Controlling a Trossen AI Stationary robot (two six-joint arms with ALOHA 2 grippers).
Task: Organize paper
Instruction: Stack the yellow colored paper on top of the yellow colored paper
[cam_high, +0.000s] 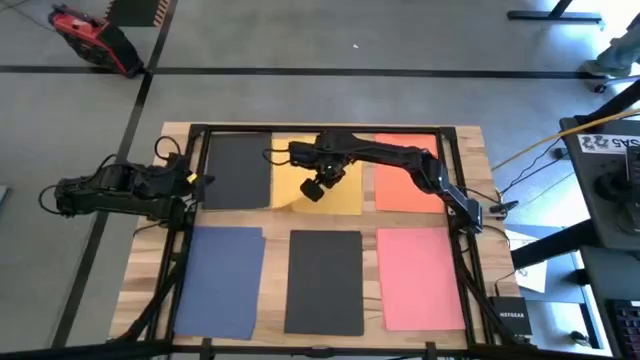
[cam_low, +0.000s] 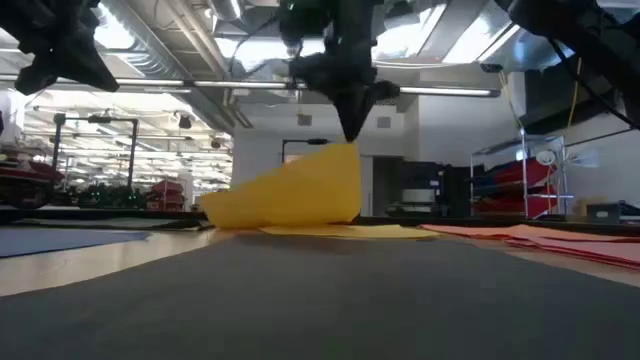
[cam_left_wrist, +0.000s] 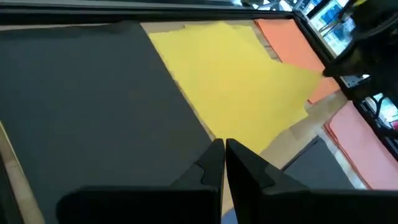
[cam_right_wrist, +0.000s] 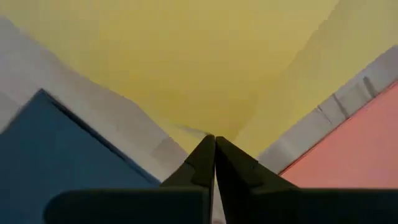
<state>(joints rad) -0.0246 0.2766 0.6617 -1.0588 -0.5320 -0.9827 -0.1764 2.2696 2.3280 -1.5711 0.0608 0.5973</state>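
The right gripper (cam_high: 313, 189) is over the middle of the back row, fingers pinched tight on the near corner of the yellow sheet (cam_high: 340, 190), and that corner is curled up off the table (cam_high: 470, 135) with much of the rest of the sheet sloping up to it, above another yellow sheet that lies flat between the dark sheet (cam_high: 236, 170) and the orange sheet (cam_high: 405, 186). The left gripper (cam_high: 196, 181) waits at the table's left edge beside the dark sheet, fingers pressed together and empty. Along the front row the blue sheet (cam_high: 218, 282), a second dark sheet (cam_high: 325, 281) and the pink sheet (cam_high: 421, 277) lie flat.
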